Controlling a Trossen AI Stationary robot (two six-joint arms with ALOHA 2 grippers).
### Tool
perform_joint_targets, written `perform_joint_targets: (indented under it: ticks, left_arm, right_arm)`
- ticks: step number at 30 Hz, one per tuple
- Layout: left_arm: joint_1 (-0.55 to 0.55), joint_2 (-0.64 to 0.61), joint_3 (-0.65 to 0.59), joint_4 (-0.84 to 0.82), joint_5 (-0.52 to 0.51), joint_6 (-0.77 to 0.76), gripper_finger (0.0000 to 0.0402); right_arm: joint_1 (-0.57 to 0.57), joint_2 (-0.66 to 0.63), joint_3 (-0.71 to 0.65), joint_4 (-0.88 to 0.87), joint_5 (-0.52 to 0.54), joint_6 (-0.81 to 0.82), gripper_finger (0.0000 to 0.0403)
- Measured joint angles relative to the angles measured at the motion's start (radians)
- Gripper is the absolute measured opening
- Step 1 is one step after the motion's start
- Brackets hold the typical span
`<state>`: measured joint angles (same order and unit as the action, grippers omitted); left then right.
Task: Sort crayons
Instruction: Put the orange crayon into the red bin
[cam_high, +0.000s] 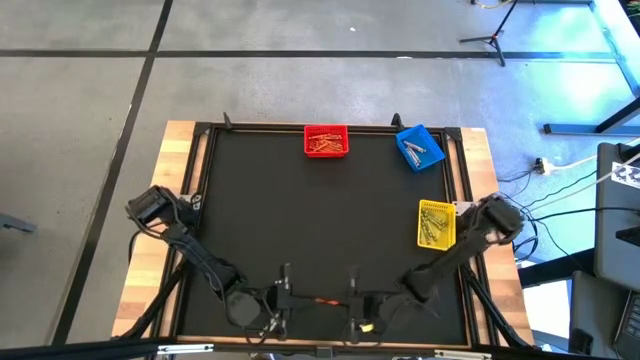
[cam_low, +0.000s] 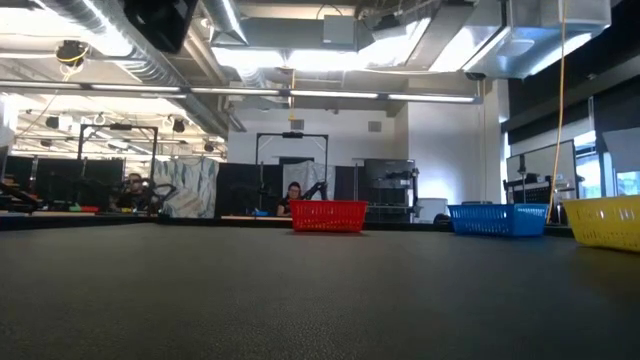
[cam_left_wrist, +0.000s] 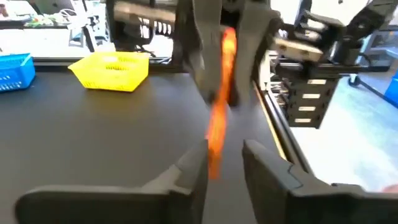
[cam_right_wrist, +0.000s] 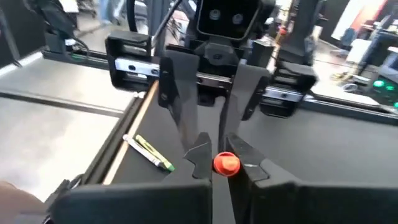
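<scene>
My right gripper (cam_right_wrist: 219, 167) is clamped on one end of an orange crayon (cam_left_wrist: 219, 112), near the table's front edge. My left gripper (cam_left_wrist: 224, 163), facing it, has its fingers parted around the crayon's other end, not pinching it. A yellow-green crayon (cam_right_wrist: 149, 152) lies on the mat near my left gripper.

Right pincer (cam_right_wrist: 225, 163) shut on orange crayon (cam_right_wrist: 227, 163), opposite left pincer (cam_right_wrist: 205, 134).
</scene>
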<state>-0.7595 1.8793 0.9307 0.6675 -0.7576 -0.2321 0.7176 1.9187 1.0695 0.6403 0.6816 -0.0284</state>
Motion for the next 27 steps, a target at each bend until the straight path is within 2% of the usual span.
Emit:
perform_joint_targets:
  ticks: [3,7,11,15,21,24,27]
  left_arm:
    - [-0.009,-0.018,0.001,-0.014,0.001,0.000,0.0110]
    - [-0.013,-0.030,0.001,-0.037,-0.017,0.036,0.0118]
    - [-0.024,-0.049,0.001,-0.062,-0.106,0.078,0.0117]
    - [-0.043,-0.087,0.001,-0.121,-0.223,0.081,0.0117]
    - [-0.027,-0.172,0.001,-0.349,-0.269,-0.024,0.0117]
    - [-0.006,-0.197,0.001,-0.483,-0.305,-0.106,0.0117]
    - [0.027,-0.203,0.001,-0.608,-0.284,-0.197,0.0117]
  right_arm:
    - [0.036,-0.079,0.000,-0.123,0.078,0.002,0.0016]
    - [0.070,-0.200,0.000,-0.377,0.176,0.111,0.0023]
    - [0.067,-0.316,0.000,-0.642,0.233,0.260,0.0014]
    - [0.023,-0.377,0.000,-0.854,0.269,0.379,0.0018]
    - [-0.142,-0.390,-0.001,-1.029,0.254,0.442,0.0018]
    - [-0.266,-0.389,-0.014,-1.036,0.191,0.431,0.0016]
    - [-0.400,-0.387,-0.037,-1.013,0.147,0.383,0.0022]
